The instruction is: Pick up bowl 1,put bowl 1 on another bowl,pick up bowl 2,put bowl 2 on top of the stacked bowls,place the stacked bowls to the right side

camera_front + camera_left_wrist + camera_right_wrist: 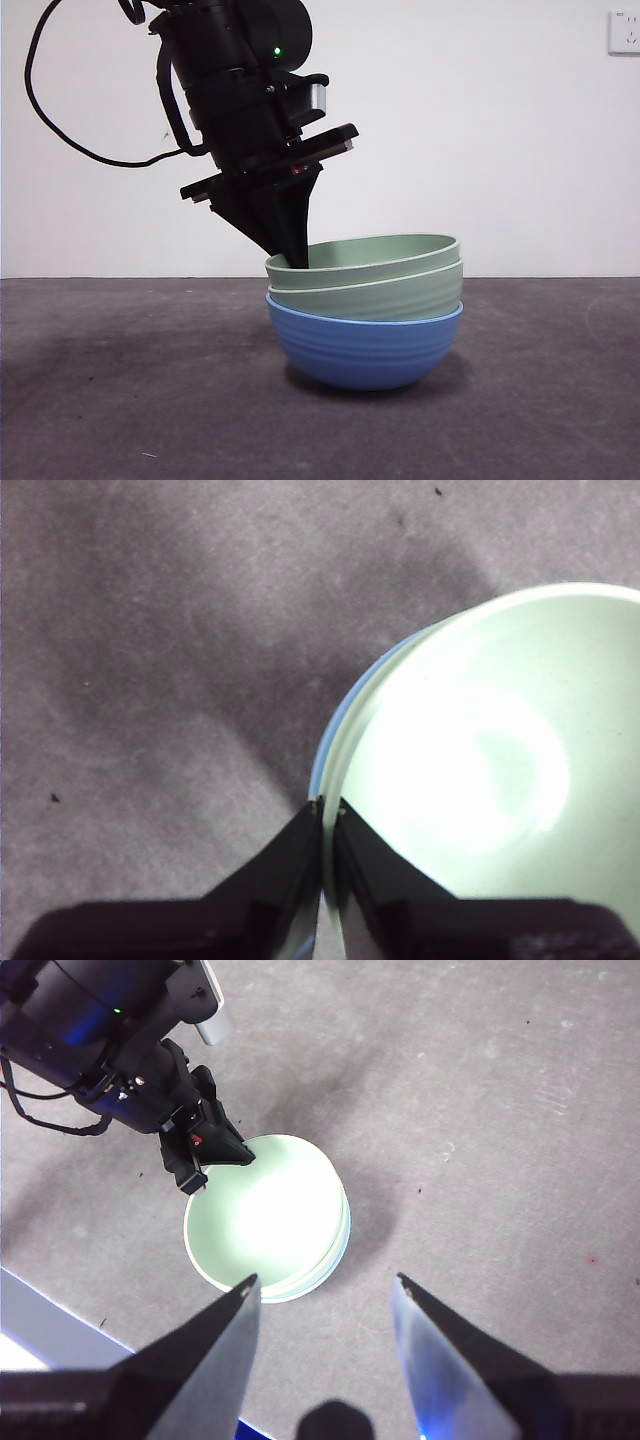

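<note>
The stacked bowls stand on the grey table: the blue ribbed bowl at the bottom, one pale green bowl in it, and bowl 2, also pale green, on top. My left gripper comes down at a tilt and is shut on bowl 2's left rim, one jaw inside and one outside. A sliver of the blue rim shows beside the jaws. High above the stack, my right gripper is open and holds nothing.
Grey tabletop stretches to both sides of the stack. The table's near edge, with a white and blue strip, shows in the right wrist view. A wall socket sits at the back right. A black cable hangs from the left arm.
</note>
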Controlling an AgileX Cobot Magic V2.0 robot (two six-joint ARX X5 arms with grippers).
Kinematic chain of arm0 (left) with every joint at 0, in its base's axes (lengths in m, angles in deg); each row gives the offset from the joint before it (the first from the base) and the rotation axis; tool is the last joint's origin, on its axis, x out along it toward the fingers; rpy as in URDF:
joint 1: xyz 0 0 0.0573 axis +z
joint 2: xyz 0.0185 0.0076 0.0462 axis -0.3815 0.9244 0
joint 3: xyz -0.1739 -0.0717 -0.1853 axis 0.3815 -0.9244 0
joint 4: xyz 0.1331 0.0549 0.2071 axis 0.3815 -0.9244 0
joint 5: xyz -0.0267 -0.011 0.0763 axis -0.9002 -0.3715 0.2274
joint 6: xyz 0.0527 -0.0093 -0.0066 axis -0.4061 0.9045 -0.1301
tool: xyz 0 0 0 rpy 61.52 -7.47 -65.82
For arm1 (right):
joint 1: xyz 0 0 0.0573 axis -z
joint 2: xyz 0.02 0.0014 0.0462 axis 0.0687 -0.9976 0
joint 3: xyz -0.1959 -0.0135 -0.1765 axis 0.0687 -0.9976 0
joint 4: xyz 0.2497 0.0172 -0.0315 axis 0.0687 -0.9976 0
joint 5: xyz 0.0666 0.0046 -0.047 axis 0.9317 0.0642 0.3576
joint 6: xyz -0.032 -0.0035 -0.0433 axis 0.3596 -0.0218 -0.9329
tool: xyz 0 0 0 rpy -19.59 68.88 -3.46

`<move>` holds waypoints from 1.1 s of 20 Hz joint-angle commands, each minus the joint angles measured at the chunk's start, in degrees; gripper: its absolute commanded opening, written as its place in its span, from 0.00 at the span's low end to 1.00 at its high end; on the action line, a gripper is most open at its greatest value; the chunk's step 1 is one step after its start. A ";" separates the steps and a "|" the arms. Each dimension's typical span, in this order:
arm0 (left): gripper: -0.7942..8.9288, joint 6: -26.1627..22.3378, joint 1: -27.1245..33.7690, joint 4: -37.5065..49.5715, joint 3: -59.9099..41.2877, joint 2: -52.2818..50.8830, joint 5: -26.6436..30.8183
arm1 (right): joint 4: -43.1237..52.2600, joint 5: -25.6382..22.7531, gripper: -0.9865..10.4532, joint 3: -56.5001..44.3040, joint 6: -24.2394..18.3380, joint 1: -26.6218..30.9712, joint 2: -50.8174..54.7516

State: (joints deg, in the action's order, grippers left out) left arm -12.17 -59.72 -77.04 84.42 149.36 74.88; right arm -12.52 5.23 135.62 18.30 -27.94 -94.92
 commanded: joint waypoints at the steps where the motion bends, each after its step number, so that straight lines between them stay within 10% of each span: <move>1: 0.31 0.28 0.17 -0.76 -0.22 0.76 -0.20 | 0.09 0.09 0.28 -0.46 0.96 -0.09 0.00; 3: 0.47 0.26 0.17 -1.79 -0.22 0.31 -0.20 | 0.09 0.09 0.29 -0.46 1.53 -0.07 -0.04; 9: 0.47 -0.09 0.50 -4.35 1.31 -6.82 -0.11 | 0.11 0.11 0.50 -0.46 2.34 -0.07 -3.87; 22: 0.47 -3.34 0.90 -21.92 18.53 -28.22 0.00 | 7.43 4.46 0.50 -0.46 6.62 -0.02 -32.48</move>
State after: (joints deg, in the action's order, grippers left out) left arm -14.64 -58.96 -98.70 103.15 120.83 74.77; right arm -5.22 9.64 135.62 23.90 -27.92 -127.29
